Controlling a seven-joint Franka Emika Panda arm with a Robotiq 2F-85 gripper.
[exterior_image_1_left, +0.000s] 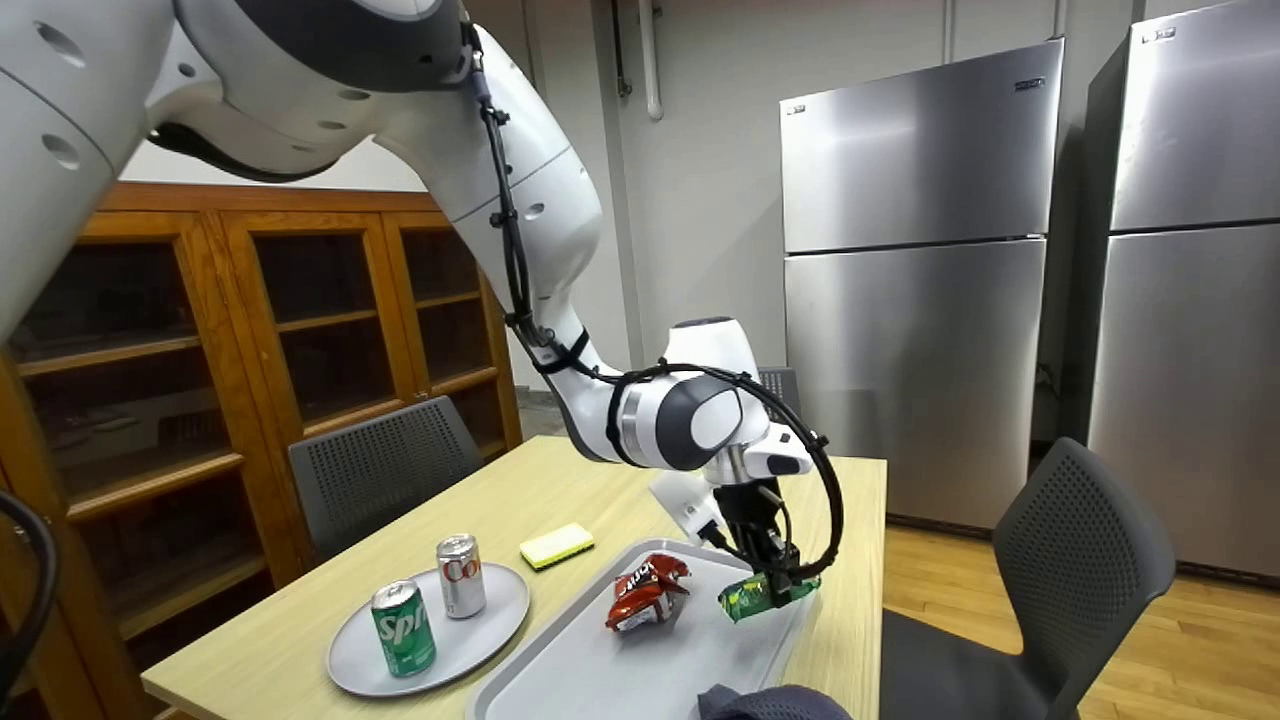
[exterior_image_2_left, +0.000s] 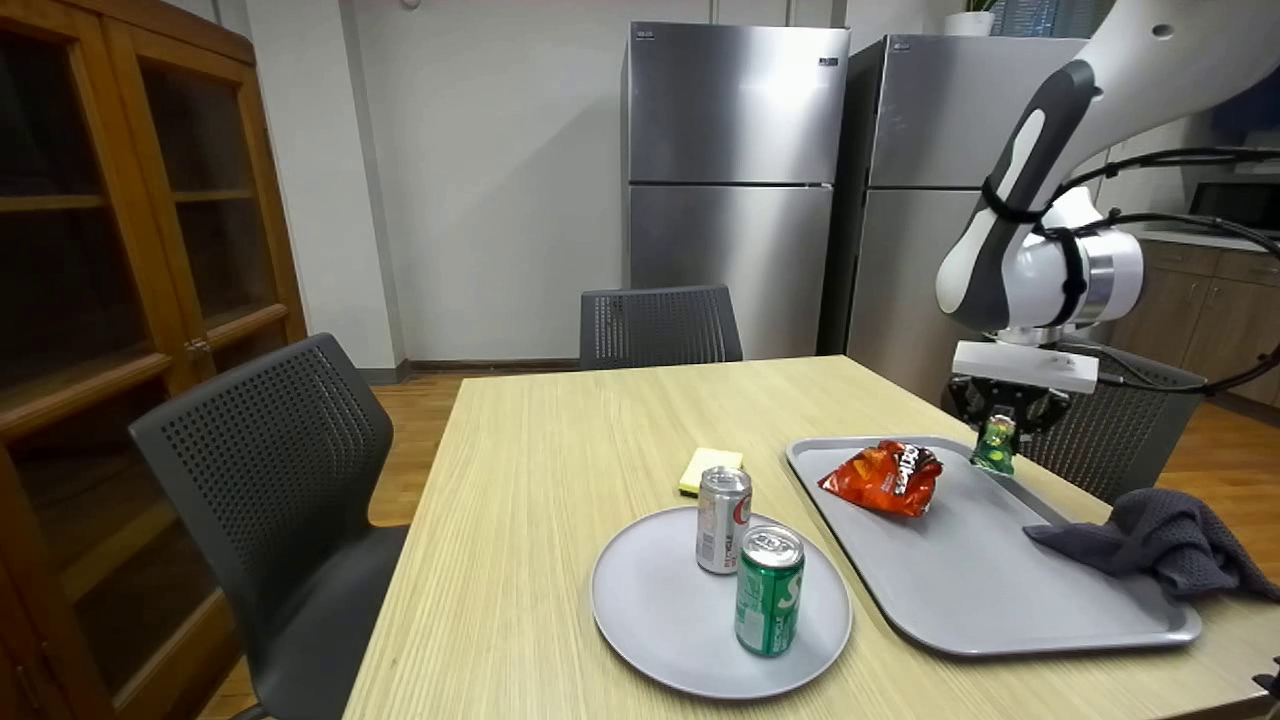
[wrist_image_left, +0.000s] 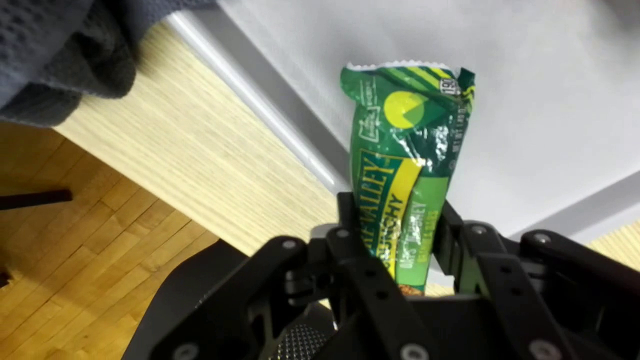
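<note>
A green granola bar wrapper (wrist_image_left: 407, 150) is pinched by its sides between the black fingers (wrist_image_left: 448, 235) of my gripper (wrist_image_left: 397, 215) in the wrist view. The bar's printed face is toward the wrist camera, and its lower end runs down between the jaws. In both exterior views the bar (exterior_image_1_left: 745, 598) (exterior_image_2_left: 996, 447) hangs at the grey tray's (exterior_image_1_left: 600, 690) (exterior_image_2_left: 1050, 600) rim, seemingly raised above it. A red chip bag (exterior_image_1_left: 648, 592) (exterior_image_2_left: 888, 478) lies on the tray close by. A dark grey cloth (exterior_image_2_left: 1160, 545) (wrist_image_left: 75, 60) drapes over another part of the tray's edge.
A round grey plate (exterior_image_2_left: 660, 600) carries a green Sprite can (exterior_image_2_left: 769, 590) and a silver Coke can (exterior_image_2_left: 722, 520). Behind them lies a yellow sponge (exterior_image_1_left: 556, 546). Dark chairs (exterior_image_1_left: 1080, 540) (exterior_image_2_left: 270, 500) stand around the wooden table (exterior_image_2_left: 520, 520), one close to the arm.
</note>
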